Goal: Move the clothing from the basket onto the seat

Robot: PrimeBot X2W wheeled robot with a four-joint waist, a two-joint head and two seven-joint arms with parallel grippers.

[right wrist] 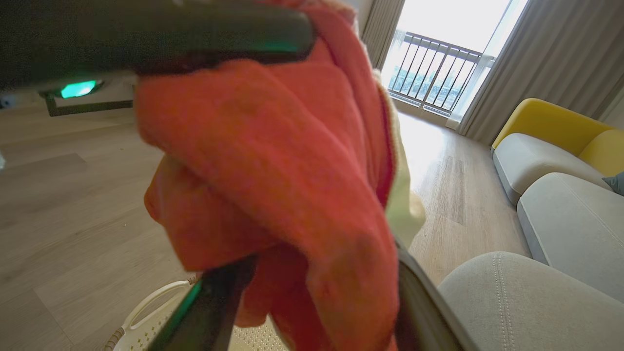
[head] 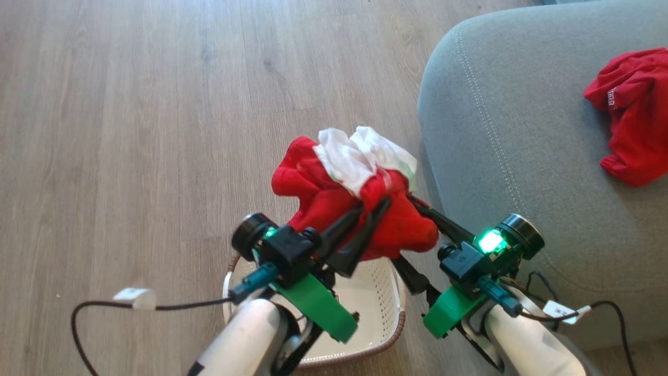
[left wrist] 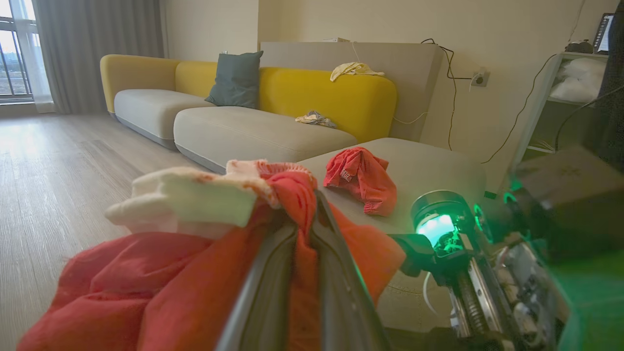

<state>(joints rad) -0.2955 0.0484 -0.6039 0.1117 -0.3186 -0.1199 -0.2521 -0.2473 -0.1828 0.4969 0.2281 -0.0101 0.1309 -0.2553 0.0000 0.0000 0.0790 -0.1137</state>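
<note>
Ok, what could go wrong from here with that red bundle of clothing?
The left gripper pinches only a fold of the soft red-and-white fabric garment, so it might slip. It hangs over the cream perforated plastic basket, short of the grey-green upholstered seat. The open right gripper straddles the cloth and could snag it.

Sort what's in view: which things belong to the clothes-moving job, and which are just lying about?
Job: red garment in left gripper, second red garment on seat, basket.
Lying about: sofa, pillow, yellow cloth, grey cloth.
</note>
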